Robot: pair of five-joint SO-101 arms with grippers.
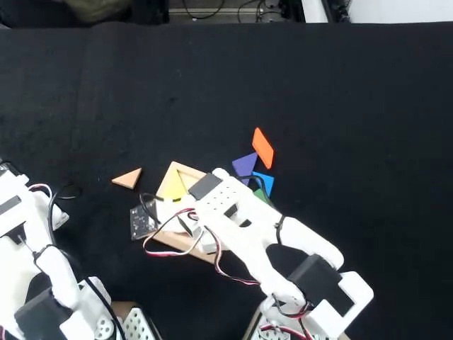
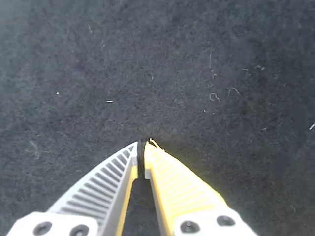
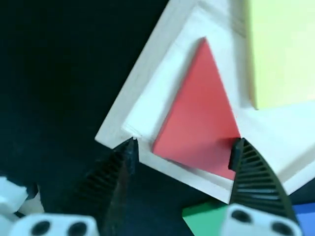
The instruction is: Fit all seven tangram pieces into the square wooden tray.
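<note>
Table: a black cloth (image 1: 340, 92) covers it; the tray and all the pieces lie on its near middle.
Right arm: the right arm (image 1: 241, 219) stretches over the tray and hides much of it in the high view.
Tray: the shallow square wooden tray (image 3: 142, 88) has a raised rim, seen as a pale corner (image 1: 190, 169) in the high view. I judge it stiff and light, likely to slide on the cloth if a piece is shoved hard against its wall.
Right gripper: the right gripper (image 3: 184, 147) hangs low over a tray corner, jaws spread wide and holding nothing, one tip by the rim and the other at the red triangle's edge.
Left gripper: the left gripper (image 2: 144, 147) is pressed closed on nothing, over bare cloth well apart from the tray.
Yellow piece: the yellow piece (image 1: 172, 185) lies inside the tray, next to the red one (image 3: 280, 49).
Red triangle: the red triangle (image 3: 199, 113) lies in the tray with a strip of bare floor between it and the wall. It looks thin, rigid and smooth-faced, so it should be pinched across two side edges or nudged flat.
Loose pieces: the orange slanted piece (image 1: 262, 147), purple triangle (image 1: 245, 164), blue triangle (image 1: 263, 182) and green piece (image 3: 206, 219) cluster just beside the tray. The tan triangle (image 1: 128, 178) lies alone on the other side.
Grip judgement: all look light, hard and flat. A narrow edge-to-edge pinch should suit them, since slick edges could slip.
</note>
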